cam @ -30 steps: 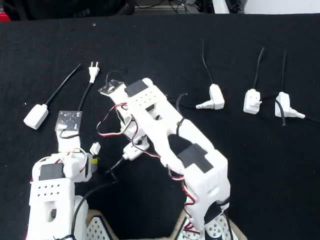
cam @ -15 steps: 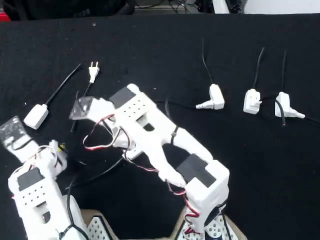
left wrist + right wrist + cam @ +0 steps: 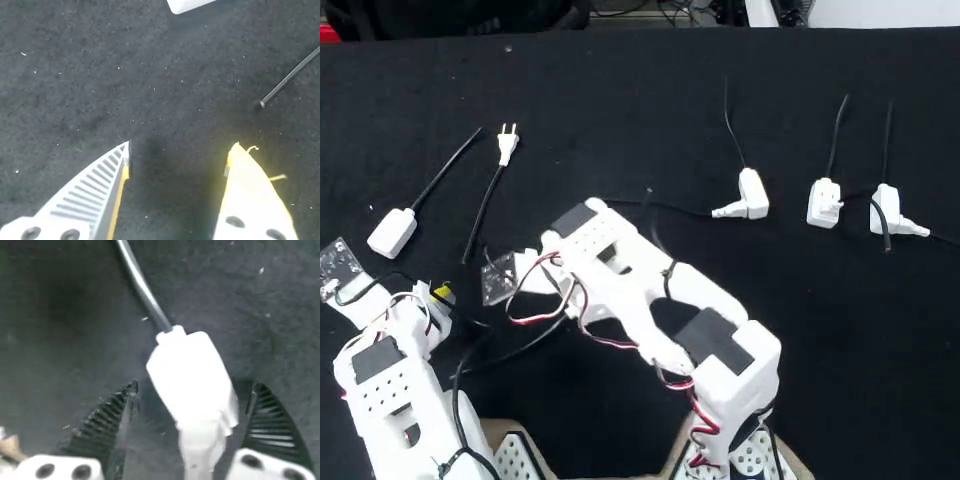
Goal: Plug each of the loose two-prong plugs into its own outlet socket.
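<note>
White plastic plug [image 3: 192, 375] on black cable [image 3: 142, 290] seen between wide jaws of right gripper [image 3: 194, 386], apparently untouched, left gripper [image 3: 181, 144] spread wide over black tabletop [image 3: 100, 75].

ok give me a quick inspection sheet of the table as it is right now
surface: black cloth, a few lint specks
job's things: loose plug at far left; socket left of it, nearer the arms; three white connectors in a row on the right; white body, plug or socket cannot tell
clutter: nothing seen
grippers: left pincer open over bare cloth; right pincer open, straddling the white body
cables: black cord trails from the plug toward the arms; each connector has its own cord; arm wiring hangs in loops
surroundings: dark gear past the far edge
</note>
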`<action>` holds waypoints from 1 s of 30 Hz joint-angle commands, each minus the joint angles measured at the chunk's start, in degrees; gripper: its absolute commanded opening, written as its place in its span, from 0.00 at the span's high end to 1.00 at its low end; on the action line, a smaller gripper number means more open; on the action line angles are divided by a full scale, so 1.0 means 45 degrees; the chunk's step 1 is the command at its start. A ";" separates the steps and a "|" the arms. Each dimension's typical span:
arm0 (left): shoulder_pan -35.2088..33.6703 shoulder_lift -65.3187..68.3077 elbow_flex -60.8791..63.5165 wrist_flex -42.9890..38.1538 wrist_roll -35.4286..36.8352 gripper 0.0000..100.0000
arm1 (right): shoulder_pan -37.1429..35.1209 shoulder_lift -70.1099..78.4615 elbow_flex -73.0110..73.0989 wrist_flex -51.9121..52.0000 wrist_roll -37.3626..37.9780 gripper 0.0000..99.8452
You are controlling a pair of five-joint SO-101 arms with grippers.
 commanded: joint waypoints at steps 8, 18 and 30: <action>-0.0068 -0.0195 -0.0342 -0.0195 0.0059 0.69 | 0.0821 -0.0694 0.0967 -0.1524 0.0469 1.00; -0.0049 -0.0195 -0.0322 -0.0195 0.0059 0.69 | 0.4493 -0.3057 0.0674 0.0313 -0.5255 0.99; -0.0049 -0.0195 -0.0322 -0.0215 0.0059 0.69 | 0.7795 0.0244 -0.5167 0.0352 -1.1702 0.99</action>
